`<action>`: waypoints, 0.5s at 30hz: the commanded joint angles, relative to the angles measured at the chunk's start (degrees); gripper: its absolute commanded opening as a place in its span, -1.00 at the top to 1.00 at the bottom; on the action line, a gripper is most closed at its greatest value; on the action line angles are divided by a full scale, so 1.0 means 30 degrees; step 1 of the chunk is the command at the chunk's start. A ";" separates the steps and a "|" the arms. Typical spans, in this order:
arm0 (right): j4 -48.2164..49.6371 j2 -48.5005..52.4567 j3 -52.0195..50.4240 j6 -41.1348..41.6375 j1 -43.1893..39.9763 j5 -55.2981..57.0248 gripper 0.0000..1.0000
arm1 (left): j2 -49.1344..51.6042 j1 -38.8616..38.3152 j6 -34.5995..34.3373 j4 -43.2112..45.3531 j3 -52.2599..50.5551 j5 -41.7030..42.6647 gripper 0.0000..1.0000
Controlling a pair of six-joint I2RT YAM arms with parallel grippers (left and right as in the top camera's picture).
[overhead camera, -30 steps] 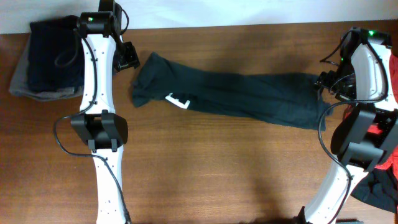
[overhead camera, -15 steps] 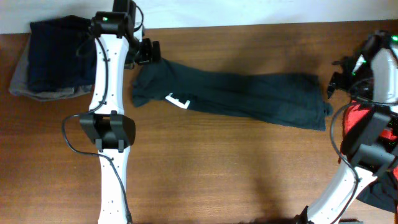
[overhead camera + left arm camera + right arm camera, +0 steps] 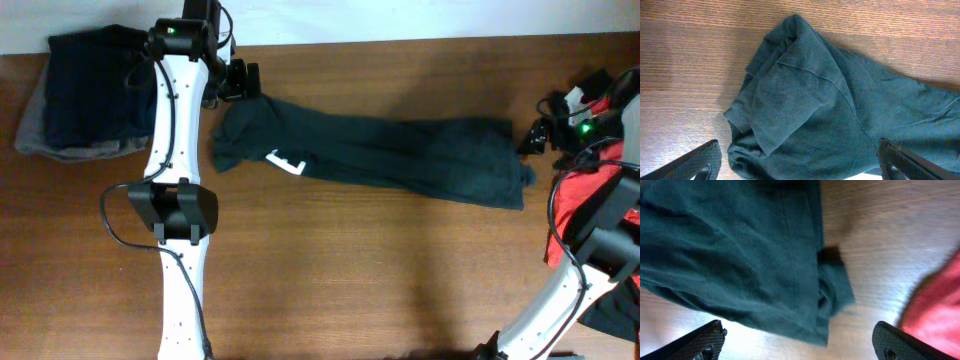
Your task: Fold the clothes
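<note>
One long blackish-green garment (image 3: 400, 160) flat mid-table, both grippers spread wide and empty.
At 9 o'clock, a folded navy-on-grey stack (image 3: 75, 100) on the wooden table (image 3: 350, 280). Next, left gripper (image 3: 240, 82), jaws wide apart, holding nothing, poised over the garment's bunched 10 o'clock end. Long axis lying roughly 9 to 3 o'clock, right end dipping toward 4; white tag (image 3: 287, 161) near the left end. Right gripper (image 3: 531, 136) likewise wide and empty, just beside the 3 o'clock end. Red garment (image 3: 572, 185) at the far right edge.
</note>
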 commanded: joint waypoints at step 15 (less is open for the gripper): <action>0.0889 0.3636 0.0138 -0.0758 0.0000 -0.2237 -0.97 | 0.0124 0.0102 0.0321 0.0036 0.0364 0.0204 -0.98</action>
